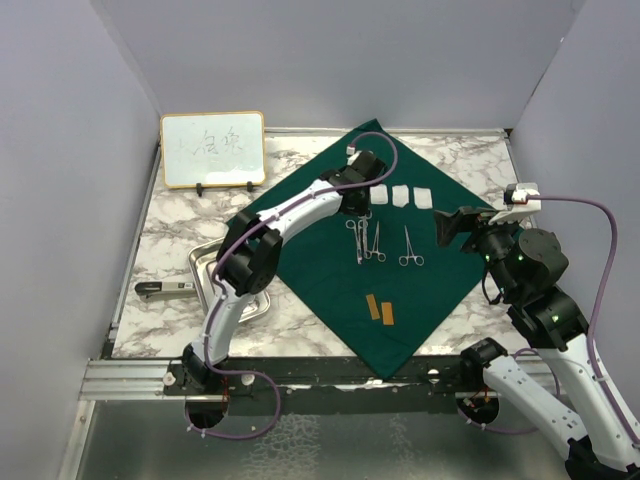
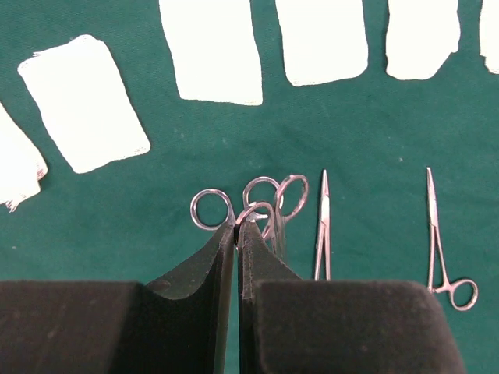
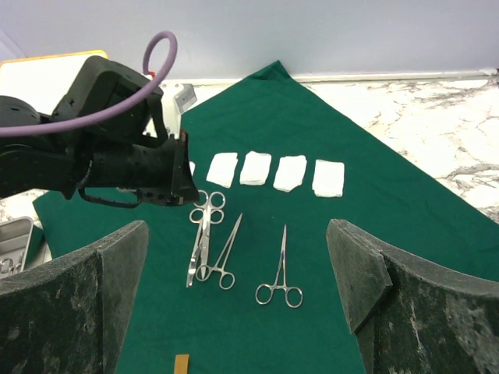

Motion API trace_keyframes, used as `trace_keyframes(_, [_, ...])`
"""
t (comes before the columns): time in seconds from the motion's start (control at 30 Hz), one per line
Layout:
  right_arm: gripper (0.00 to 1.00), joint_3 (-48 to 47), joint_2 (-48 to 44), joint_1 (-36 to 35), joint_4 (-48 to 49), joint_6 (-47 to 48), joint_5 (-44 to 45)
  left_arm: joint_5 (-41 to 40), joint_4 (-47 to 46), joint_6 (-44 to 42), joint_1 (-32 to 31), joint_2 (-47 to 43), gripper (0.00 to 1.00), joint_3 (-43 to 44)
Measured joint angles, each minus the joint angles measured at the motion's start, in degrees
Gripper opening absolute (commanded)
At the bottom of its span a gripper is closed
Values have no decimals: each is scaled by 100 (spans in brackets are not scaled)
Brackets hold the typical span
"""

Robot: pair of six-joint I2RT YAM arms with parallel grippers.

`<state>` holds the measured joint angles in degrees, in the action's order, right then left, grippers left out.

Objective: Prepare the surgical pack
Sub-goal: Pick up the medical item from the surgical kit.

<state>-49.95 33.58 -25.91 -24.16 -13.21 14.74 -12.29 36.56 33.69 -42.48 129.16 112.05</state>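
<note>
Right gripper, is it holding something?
No, the right gripper is wide open with nothing in it, and the green drape with the gauze squares and instruments shows through the gap.

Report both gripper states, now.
Left gripper: shut, apparently pinching the ring of an instrument.
Right gripper: open, holding nothing.

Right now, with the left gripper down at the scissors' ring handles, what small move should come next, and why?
Probably keep the left gripper shut and lift the scissors. It looks shut on a ring handle of the scissors, which have their handles raised off the green drape in line with the forceps, below the gauze squares, so they look just picked up.
</note>
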Motion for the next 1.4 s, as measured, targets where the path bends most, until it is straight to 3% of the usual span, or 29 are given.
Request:
trace_keyframes(0.83, [100,2,0,0,0,0,2,-15,-450,48,39,-1082,0,-1163])
trace_keyframes(1.4, [100,2,0,0,0,0,2,-39,289,114,63,-610,0,-428])
